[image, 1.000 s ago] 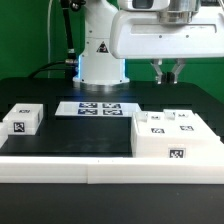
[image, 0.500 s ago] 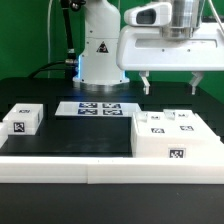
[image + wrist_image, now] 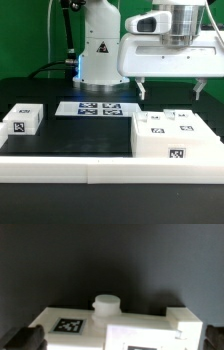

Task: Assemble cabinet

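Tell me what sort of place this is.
Probably a robotics lab bench: a robot arm stands on a black table, a marker board lies fixed there, and the white cabinet case carries tracking tags.

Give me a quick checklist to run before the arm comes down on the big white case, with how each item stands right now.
1. Hand open and empty: ok.
2. Hand above the white case, not touching it: ok.
3. Fingers lined up to clear the case's sides: cannot tell.
4. Round peg on the case visible in the wrist view: ok.
5. Small block well apart from the case: ok.
6. Marker board uncovered: ok.
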